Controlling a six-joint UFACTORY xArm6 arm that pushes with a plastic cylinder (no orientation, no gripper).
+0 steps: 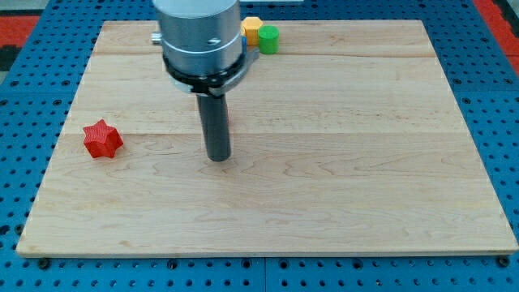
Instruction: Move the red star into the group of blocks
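The red star (pixel 102 138) lies on the wooden board (pixel 340 162) near the view's left edge. My tip (pixel 217 157) rests on the board to the right of the star, well apart from it. A group of blocks sits at the view's top behind the arm: a green block (pixel 268 38) and a yellow block (pixel 252 27) show, with a sliver of blue (pixel 244 40) beside them. A thin strip of red (pixel 228 118) shows just behind the rod. The arm's body hides the rest of the group.
The board lies on a blue pegboard table (pixel 24 97). The arm's grey cylindrical body (pixel 201 36) covers the top middle of the view.
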